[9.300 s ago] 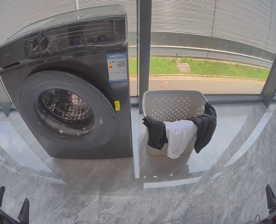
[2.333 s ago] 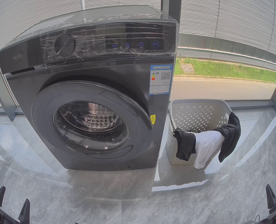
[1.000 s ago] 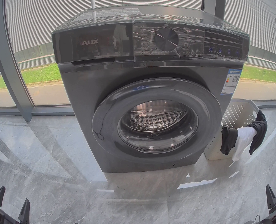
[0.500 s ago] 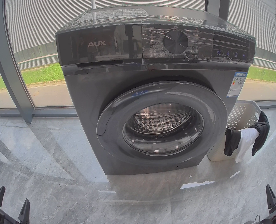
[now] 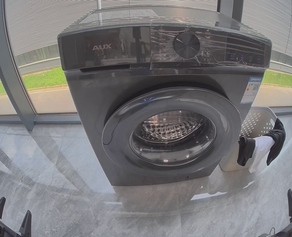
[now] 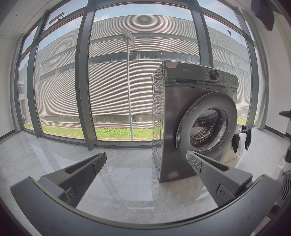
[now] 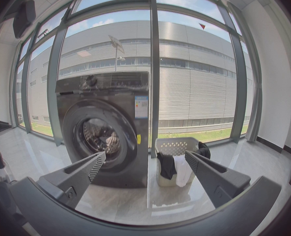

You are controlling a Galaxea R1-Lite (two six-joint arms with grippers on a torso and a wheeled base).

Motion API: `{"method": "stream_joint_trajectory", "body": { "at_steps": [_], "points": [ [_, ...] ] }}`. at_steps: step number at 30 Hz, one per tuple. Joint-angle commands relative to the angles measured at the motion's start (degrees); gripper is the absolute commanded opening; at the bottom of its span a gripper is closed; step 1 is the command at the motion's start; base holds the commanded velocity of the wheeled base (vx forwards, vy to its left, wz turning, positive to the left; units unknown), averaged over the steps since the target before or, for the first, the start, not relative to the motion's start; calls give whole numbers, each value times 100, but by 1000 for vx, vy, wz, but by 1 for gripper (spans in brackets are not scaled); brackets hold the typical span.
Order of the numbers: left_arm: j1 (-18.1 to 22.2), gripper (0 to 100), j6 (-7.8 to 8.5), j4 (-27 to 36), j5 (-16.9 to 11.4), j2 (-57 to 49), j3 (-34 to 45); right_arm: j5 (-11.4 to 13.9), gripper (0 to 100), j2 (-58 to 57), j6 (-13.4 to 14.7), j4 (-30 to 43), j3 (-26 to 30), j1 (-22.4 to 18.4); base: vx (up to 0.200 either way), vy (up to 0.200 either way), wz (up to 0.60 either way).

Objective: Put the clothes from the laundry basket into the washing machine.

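A dark grey washing machine (image 5: 165, 83) stands straight ahead with its round door (image 5: 172, 132) closed; the drum shows through the glass. To its right sits the pale laundry basket (image 5: 256, 119), with black clothes (image 5: 277, 140) and a white garment (image 5: 260, 150) draped over its front rim. My left gripper (image 5: 12, 214) is low at the bottom left, open and empty (image 6: 145, 161). My right gripper (image 7: 143, 159) is at the bottom right corner, open and empty; its wrist view shows the machine (image 7: 102, 128) and the basket (image 7: 176, 148) ahead.
Polished grey marble floor (image 5: 53, 168) spreads in front of the machine and to its left. Floor-to-ceiling windows with grey metal posts (image 5: 7, 63) stand behind the machine and basket.
The camera has swung and come closer: the machine now fills the centre and the basket sits at the right edge. In the last half second the right gripper shifted slightly toward the picture's right edge.
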Motion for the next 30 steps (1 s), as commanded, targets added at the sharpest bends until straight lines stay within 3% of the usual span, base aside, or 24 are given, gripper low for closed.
{"method": "stream_joint_trajectory", "body": {
  "at_steps": [1, 3, 4, 5, 8, 13, 19, 24, 30],
  "points": [
    [1, 100, 0, 0, 1, -95, 101, -331, 100, 1762, -212, -344, -2688, 485, 0, 0, 0],
    [1, 100, 0, 0, 1, -95, 101, -340, 100, 2026, -388, -353, -2952, 617, 0, 0, 0],
    [1, 100, 0, 0, 1, -95, 101, -287, 100, 2413, -696, -353, -3242, 696, 0, 0, 0],
    [1, 100, 0, 0, 1, -95, 101, -261, 100, 2553, -757, -353, -3303, 722, 0, 0, 0],
    [1, 100, 0, 0, 1, -95, 101, -102, 100, 3177, -775, -424, -3382, 863, 0, 0, 0],
    [1, 100, 0, 0, 1, -95, 101, -94, 100, 4030, -775, -608, -3347, 872, 0, 0, 0],
    [1, 100, 0, 0, 1, -95, 101, -305, 100, 5638, -801, -1461, -3417, 555, 0, 0, 0],
    [1, 100, 0, 0, 1, -95, 101, -313, 100, 6456, -810, -1935, -3461, 520, 0, 0, 0],
    [1, 100, 0, 0, 1, -95, 101, -225, 100, 7062, -828, -2058, -3532, 204, 0, 0, 0]
  ]
}}
